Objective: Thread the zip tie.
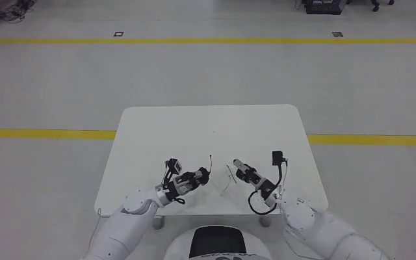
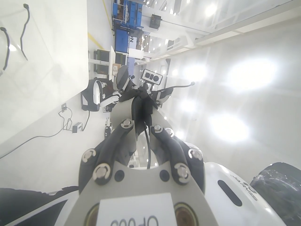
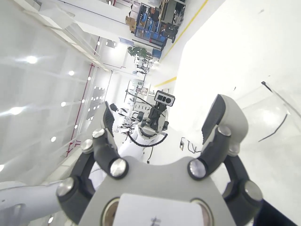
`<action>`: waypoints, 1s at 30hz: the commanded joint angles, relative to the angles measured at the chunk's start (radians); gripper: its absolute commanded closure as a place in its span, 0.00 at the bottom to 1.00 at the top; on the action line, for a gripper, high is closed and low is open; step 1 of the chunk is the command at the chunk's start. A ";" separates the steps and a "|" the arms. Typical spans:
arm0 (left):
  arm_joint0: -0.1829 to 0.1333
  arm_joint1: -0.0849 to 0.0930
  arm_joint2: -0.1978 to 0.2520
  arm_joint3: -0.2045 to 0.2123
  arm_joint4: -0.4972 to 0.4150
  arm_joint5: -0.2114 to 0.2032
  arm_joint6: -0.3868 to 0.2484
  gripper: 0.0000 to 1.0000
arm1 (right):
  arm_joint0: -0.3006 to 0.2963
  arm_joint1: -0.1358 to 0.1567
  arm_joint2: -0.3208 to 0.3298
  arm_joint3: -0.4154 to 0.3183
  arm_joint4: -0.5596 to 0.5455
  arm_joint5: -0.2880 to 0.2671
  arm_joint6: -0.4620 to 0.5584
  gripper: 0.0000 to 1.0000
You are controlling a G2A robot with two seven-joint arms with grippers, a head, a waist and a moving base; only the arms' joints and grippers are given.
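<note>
Holding the zip tie (image 2: 178,86) clamped in the left end effector (image 2: 141,99) above the worktop (image 1: 195,130), right end effector (image 3: 162,109) spread wide and empty nearby; seemingly pre-threading, next needing a precise catch of the free end.

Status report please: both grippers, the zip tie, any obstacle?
Left gripper shut on zip tie. Right gripper open, empty. Spare zip ties lie on table.

My desk (image 1: 208,123) sits in big lab hall: pale floor (image 1: 208,78), yellow floor stripes (image 1: 208,41) toward 12 o'clock, blue storage racks (image 3: 150,28), ceiling lamp rows (image 2: 211,8), equipment (image 1: 325,6) at 1 o'clock.
</note>
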 commanded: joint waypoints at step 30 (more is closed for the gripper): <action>-0.012 -0.009 0.007 0.019 0.025 0.000 -0.016 1.00 | -0.180 -0.419 0.707 0.277 0.211 0.000 1.132 0.00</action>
